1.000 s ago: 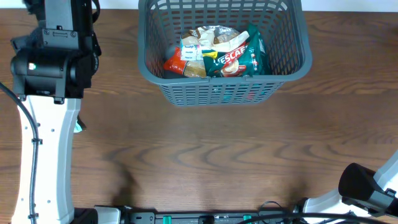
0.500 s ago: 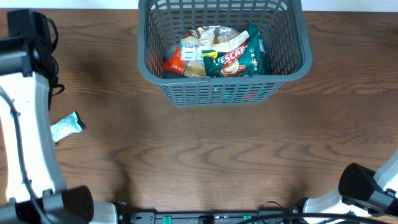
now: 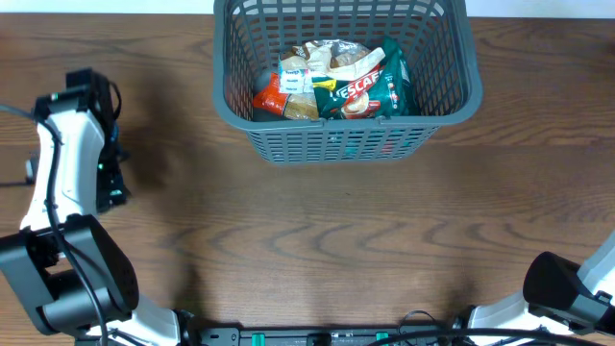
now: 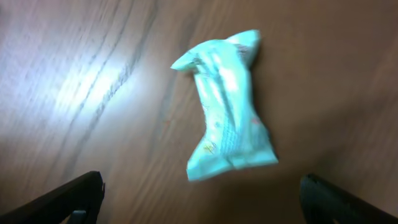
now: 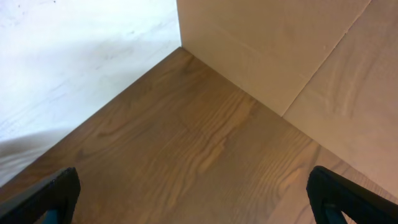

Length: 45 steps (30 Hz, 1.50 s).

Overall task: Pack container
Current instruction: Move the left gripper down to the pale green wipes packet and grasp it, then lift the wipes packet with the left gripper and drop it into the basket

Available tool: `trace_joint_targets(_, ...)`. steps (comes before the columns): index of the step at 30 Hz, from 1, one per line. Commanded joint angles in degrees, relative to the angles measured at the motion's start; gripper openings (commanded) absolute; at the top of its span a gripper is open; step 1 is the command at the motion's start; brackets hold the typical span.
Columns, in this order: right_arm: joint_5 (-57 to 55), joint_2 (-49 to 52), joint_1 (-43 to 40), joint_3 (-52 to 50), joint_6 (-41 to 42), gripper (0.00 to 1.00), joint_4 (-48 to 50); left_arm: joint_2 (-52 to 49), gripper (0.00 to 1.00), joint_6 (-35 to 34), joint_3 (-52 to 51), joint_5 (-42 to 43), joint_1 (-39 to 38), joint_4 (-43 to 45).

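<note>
Left claw (image 4: pixel 200 202) gapes empty over a blurred pale packet (image 4: pixel 227 118); right claw (image 5: pixel 194 193), tips cropped, gapes empty too.

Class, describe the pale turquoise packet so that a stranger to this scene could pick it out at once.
Find the grey basket at the far edge of the wooden table, then look left, beneath the left arm. A small crumpled packet lies there on bare wood below the open left gripper. It alone is pale turquoise and outside the basket.
</note>
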<state>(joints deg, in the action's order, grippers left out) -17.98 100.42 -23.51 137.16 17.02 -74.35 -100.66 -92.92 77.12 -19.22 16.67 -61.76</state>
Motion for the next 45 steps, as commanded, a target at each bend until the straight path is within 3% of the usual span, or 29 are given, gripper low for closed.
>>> trace_joint_targets(1,-0.4,-0.7,-0.3,-0.1,0.7,0.99,-0.1,-0.1,1.00,-2.3,-5.3,4.4,3.9,3.3)
trace_joint_targets(9,-0.4,-0.7,-0.3,-0.1,0.8,0.99,-0.1,-0.1,0.99,1.8,-10.8,4.9,10.2,11.5)
trace_joint_targets(16,-0.4,-0.7,-0.3,-0.1,0.7,0.99,-0.1,-0.1,0.94,13.3,-12.2,4.9,11.2,21.5)
trace_joint_targets(32,-0.4,-0.7,-0.3,-0.1,0.7,0.99,-0.1,-8.3,0.94,13.9,-12.2,9.8,11.2,25.0)
trace_joint_targets(33,-0.4,-0.7,-0.3,-0.1,0.7,0.99,-0.1,-8.7,0.87,13.9,-12.2,9.8,11.2,25.1)
trace_joint_targets(34,-0.4,-0.7,-0.3,-0.1,0.7,0.99,-0.1,-9.2,0.67,13.9,-12.2,9.8,11.2,25.2)
trace_joint_targets(36,-0.4,-0.7,-0.3,-0.1,0.8,0.99,-0.1,-9.9,0.13,13.9,-12.2,9.8,11.2,25.1)
trace_joint_targets(37,-0.4,-0.7,-0.3,-0.1,0.8,0.99,-0.1,-10.1,0.06,13.9,-12.2,9.8,11.2,25.0)
trace_joint_targets(41,-0.4,-0.7,-0.3,-0.1,0.8,0.99,-0.1,-10.0,0.06,13.9,-12.2,9.9,11.2,24.7)
trace_joint_targets(45,-0.4,-0.7,-0.3,-0.1,0.8,0.99,-0.1,-8.8,0.06,20.8,-11.7,9.9,11.3,25.1)
